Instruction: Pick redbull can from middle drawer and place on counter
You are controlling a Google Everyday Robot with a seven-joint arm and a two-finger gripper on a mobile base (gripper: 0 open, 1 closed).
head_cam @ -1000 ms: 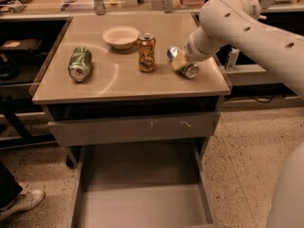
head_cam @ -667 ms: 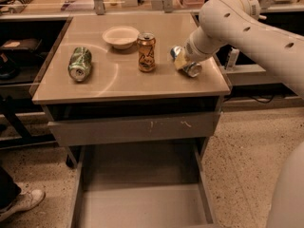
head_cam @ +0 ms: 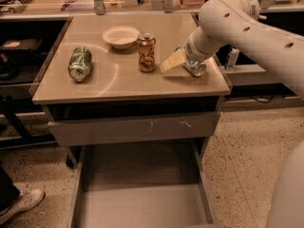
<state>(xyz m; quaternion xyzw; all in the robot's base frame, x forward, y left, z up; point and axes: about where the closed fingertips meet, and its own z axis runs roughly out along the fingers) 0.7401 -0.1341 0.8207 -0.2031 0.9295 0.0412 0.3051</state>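
The redbull can (head_cam: 196, 69) lies on its side on the counter (head_cam: 123, 82), near the right edge, silver end toward me. My gripper (head_cam: 183, 66) is at the can, low over the counter, and looks open: one pale yellow finger (head_cam: 172, 61) is spread out to the can's left, the other is hidden behind the wrist. The middle drawer (head_cam: 142, 194) is pulled out below, its bare grey floor showing.
A green dented can (head_cam: 80, 63) lies at the counter's left. An orange-gold can (head_cam: 146, 52) stands mid-counter next to a white bowl (head_cam: 121, 36). A scratched grey drawer front (head_cam: 133, 128) sits above the open drawer. A person's shoe (head_cam: 21, 204) is at lower left.
The pale yellow finger has swung out to the left of the can. The can now rests slightly further right on the counter, silver end forward. The arm has hardly moved.
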